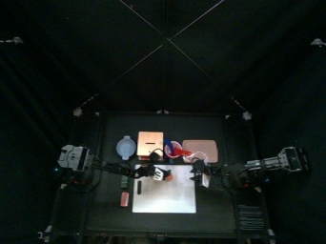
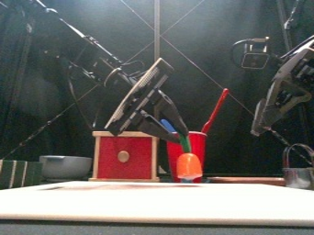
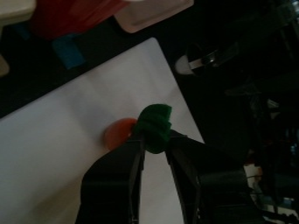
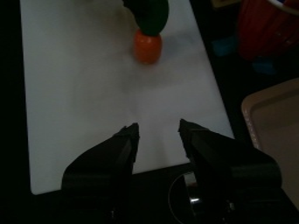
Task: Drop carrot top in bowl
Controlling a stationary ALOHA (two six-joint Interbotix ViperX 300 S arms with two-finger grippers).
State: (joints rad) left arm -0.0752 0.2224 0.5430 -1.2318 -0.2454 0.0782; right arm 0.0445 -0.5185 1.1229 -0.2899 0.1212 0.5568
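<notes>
In the left wrist view my left gripper (image 3: 159, 140) is shut on the green carrot top (image 3: 155, 121). The orange carrot (image 3: 119, 133) hangs right under it, just above the white cutting board (image 3: 59, 131). In the front view the carrot (image 2: 186, 166) hangs a little above the board with the green top (image 2: 182, 145) between the left jaws. The grey bowl (image 2: 64, 166) sits at the left, and at the back left of the table in the top view (image 1: 125, 146). My right gripper (image 4: 158, 129) is open and empty over the board, a short way from the carrot (image 4: 145, 45).
A red box (image 2: 125, 154) stands between the bowl and the carrot. A red cup (image 2: 197, 147) with utensils stands behind the carrot. A pink tray (image 1: 200, 149) lies at the back right. A small red object (image 1: 125, 198) lies left of the board.
</notes>
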